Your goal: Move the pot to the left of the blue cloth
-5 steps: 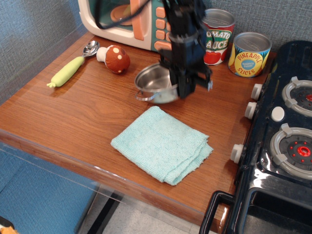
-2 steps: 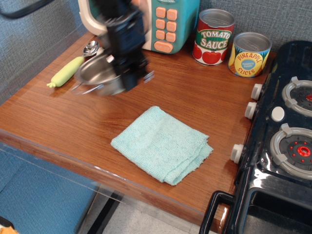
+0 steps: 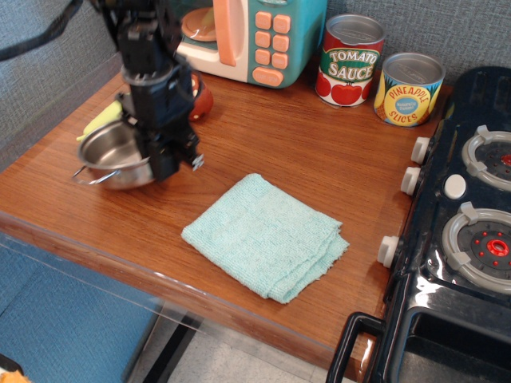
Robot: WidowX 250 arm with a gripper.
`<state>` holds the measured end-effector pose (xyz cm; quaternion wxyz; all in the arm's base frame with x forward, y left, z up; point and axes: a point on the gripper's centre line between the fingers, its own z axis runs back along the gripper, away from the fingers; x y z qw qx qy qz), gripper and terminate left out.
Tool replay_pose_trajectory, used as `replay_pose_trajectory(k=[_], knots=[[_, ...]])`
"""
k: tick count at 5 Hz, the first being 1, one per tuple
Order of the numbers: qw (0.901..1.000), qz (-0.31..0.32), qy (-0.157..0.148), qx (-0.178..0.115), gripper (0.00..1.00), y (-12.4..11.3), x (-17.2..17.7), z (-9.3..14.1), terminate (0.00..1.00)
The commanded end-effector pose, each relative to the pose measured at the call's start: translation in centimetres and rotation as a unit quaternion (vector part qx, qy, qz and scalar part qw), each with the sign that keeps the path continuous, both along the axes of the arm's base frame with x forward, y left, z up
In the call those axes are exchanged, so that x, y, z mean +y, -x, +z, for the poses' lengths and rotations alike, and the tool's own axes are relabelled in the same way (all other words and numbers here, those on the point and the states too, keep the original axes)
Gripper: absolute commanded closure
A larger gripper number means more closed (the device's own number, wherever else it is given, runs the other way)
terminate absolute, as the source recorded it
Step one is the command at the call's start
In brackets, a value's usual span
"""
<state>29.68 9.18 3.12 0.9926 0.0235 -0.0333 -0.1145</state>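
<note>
While the tool point(image 3: 169, 163) grips the pot point(image 3: 114, 154) by its right rim, closed on it at the worktop point(image 3: 319, 152) with the blue cloth point(image 3: 266, 235) off to its right, placing looks nearly done; next, let go and lift clear.

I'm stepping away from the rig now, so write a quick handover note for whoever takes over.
Gripper: shut on the pot, gripping its right rim.
Pot: at the left part of the table, left of the blue cloth, clear of it; whether it rests on the wood or hangs just above is unclear.
Done: pot carried to the cloth's left side.
Left: set it down if needed, open the gripper, pull the arm back.
</note>
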Motion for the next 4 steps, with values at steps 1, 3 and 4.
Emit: replay_pose_trajectory(k=[1, 3, 4], knots=[[0.9991, 0.031, -0.027, 0.004, 1.00, 0.8, 1.7, 0.2, 0.00], [0.9984, 0.043, -0.034, -0.013, 0.00, 1.2, 1.9, 1.7, 0.00], [0.9972, 0.063, -0.025, -0.030, 0.00, 0.8, 1.7, 3.3, 0.00]])
